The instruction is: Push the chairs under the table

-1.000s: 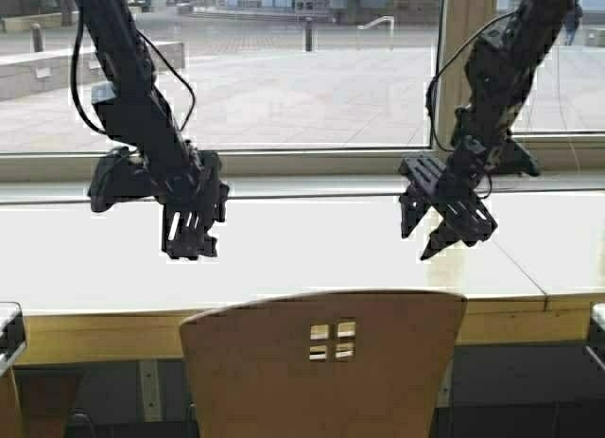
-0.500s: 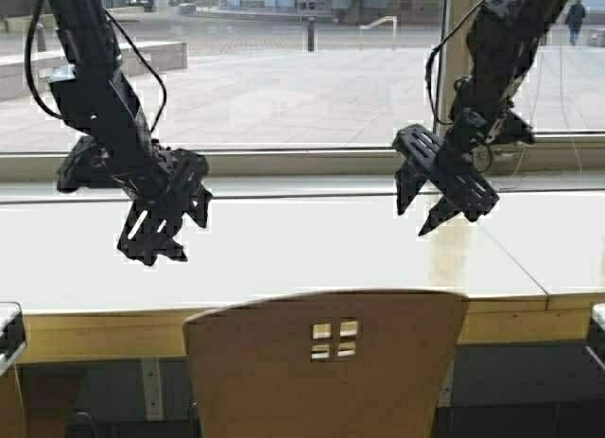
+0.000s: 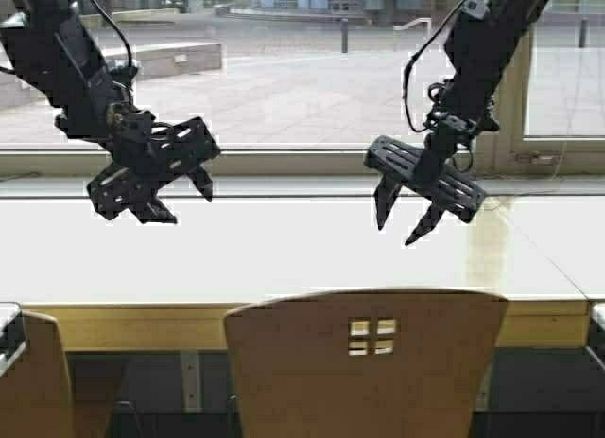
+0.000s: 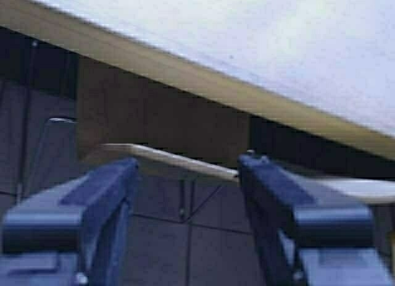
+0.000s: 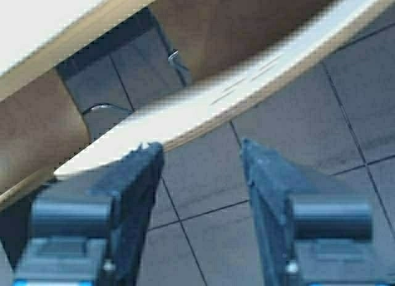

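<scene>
Chair [image 3: 364, 362]: stood at the table's [image 3: 284, 258] front edge, backrest upright, seat apparently tucked beneath; a second chair [image 3: 38, 376] showed toward the left corner. Left gripper [image 3: 156, 178] and right gripper [image 3: 408, 211]: raised above the tabletop, fingers spread, holding nothing; remaining chairs likely unpushed

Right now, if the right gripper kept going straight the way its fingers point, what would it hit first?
Probably the top edge of the plywood chair's backrest. The right gripper hangs open above the table, fingers angled down and back toward the robot. In the wrist view the backrest edge lies just beyond the fingertips, then tiled floor; depth is uncertain.
</scene>
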